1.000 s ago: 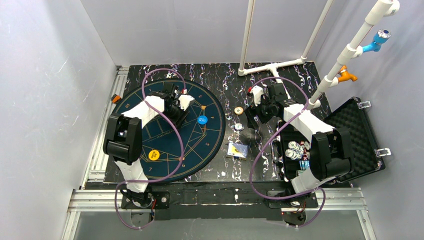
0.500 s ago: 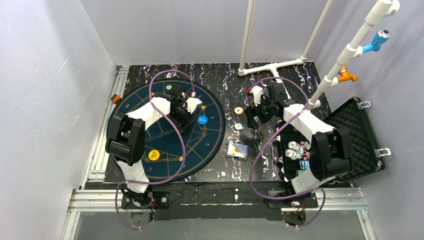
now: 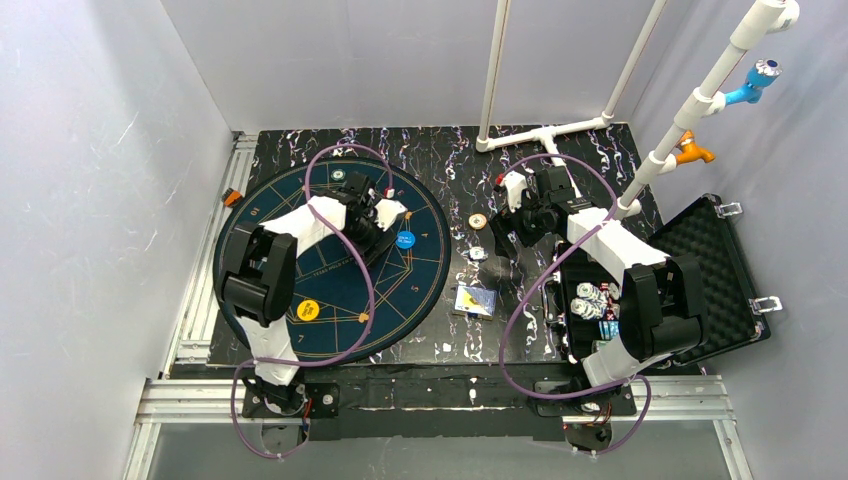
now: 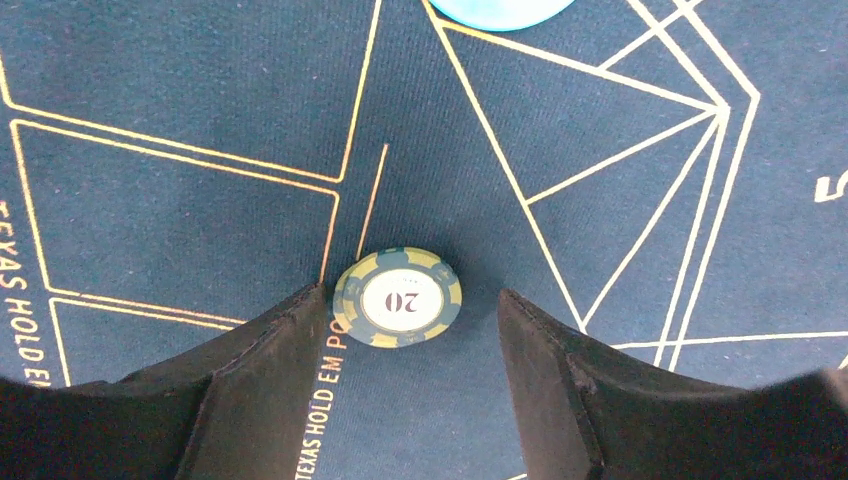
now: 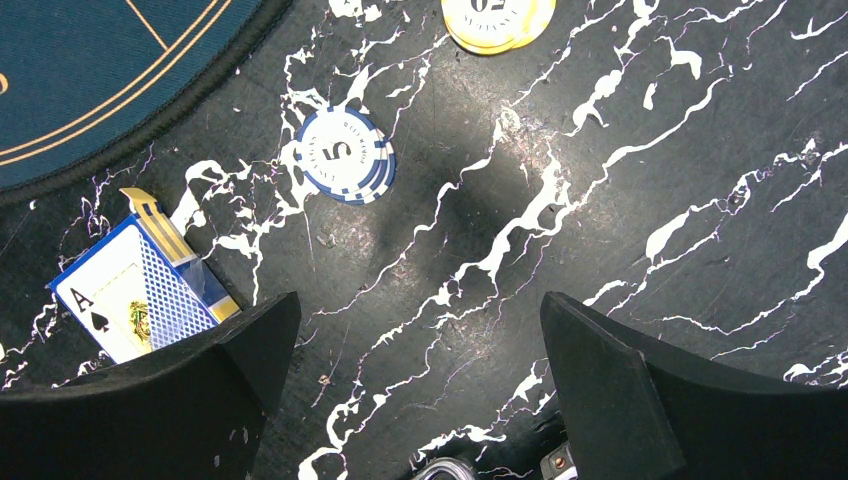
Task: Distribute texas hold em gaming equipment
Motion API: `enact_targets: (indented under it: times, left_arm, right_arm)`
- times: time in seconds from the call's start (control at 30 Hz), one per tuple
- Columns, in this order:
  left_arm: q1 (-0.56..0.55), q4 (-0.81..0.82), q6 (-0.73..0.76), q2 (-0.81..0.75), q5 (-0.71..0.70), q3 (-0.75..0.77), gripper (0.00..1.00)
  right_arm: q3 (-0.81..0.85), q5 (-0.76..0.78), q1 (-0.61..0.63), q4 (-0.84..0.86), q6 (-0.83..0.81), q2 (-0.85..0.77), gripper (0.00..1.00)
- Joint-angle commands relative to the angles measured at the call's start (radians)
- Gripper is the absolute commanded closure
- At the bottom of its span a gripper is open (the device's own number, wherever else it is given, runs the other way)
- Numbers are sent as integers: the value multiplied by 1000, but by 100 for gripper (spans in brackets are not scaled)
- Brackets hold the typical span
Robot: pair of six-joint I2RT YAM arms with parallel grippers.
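Note:
In the left wrist view a green and yellow striped poker chip (image 4: 398, 298) marked 20 lies flat on the dark-blue mat (image 4: 180, 90). It sits between the fingertips of my open left gripper (image 4: 410, 294), closer to the left finger, and is not gripped. A blue button disc (image 4: 500, 8) shows just beyond it. From above, the left gripper (image 3: 388, 214) hangs beside that blue disc (image 3: 405, 240). My right gripper (image 5: 420, 302) is open and empty over the marbled table. Ahead of it lie a blue 5 chip (image 5: 346, 154), a yellow chip (image 5: 497, 20) and a card deck (image 5: 140, 295).
A yellow button disc (image 3: 308, 310) rests on the mat's near left, and a small chip (image 3: 340, 174) lies near its far rim. The open black case (image 3: 720, 270) at the right holds several chips (image 3: 590, 300). White pipe frames (image 3: 545, 132) stand at the back.
The left gripper slid right across the mat toward the blue disc and opened wider, leaving a small chip showing near the far rim. The right arm stayed still.

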Motion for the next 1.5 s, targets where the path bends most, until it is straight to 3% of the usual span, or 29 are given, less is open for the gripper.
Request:
enact_targets:
  times: [0.0,0.2,0.57,0.73,0.87,0.97,1.2,1.47]
  left_arm:
    - [-14,11,33,31,-39,-18,39]
    - [-28,31,44,33,-63,-26,48]
    - [-49,26,37,61,-63,13,47]
    - [-51,24,36,63,-58,17,57]
    - [-53,23,35,69,-63,29,42]
    - [-54,23,33,76,-66,35,41]
    - [-56,23,31,90,-58,55,55]
    - [-56,-1,-8,60,4,93,64]
  right_arm:
    - [10,1,-3,-7,-14,-25,0]
    - [10,2,-3,-6,-16,-25,0]
    - [11,2,-3,-9,-16,-27,0]
    - [11,3,-4,-11,-16,-27,0]
    - [12,2,-4,-12,-16,-25,0]
    - [13,-2,-3,-12,-16,-24,0]
    - [13,-2,-3,-14,-16,-24,0]
    - [14,-6,-3,-14,-17,-19,0]
